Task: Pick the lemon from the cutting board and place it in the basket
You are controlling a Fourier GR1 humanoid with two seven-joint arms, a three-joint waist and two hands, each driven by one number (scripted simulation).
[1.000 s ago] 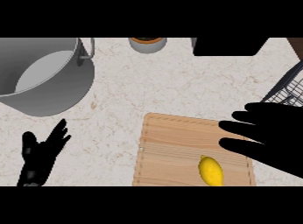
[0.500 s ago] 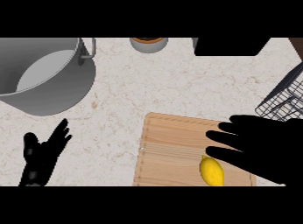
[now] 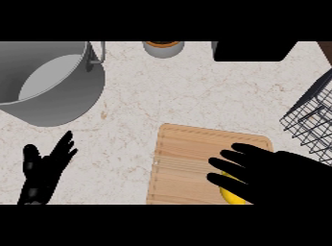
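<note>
The lemon (image 3: pixel 231 196) lies at the cutting board's (image 3: pixel 190 149) near edge, mostly under the right hand (image 3: pixel 286 178), whose fingers (image 3: pixel 234 154) are spread wide, not curled round it. It looks light, firm and likely to roll, so I'd wrap its middle. The basket (image 3: pixel 325 120) stands at the tabletop's right edge.

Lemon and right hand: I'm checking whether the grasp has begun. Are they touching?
Cannot tell. In the head view the right hand overlaps the lemon from above, hiding most of it; no contact or gap shows.
</note>
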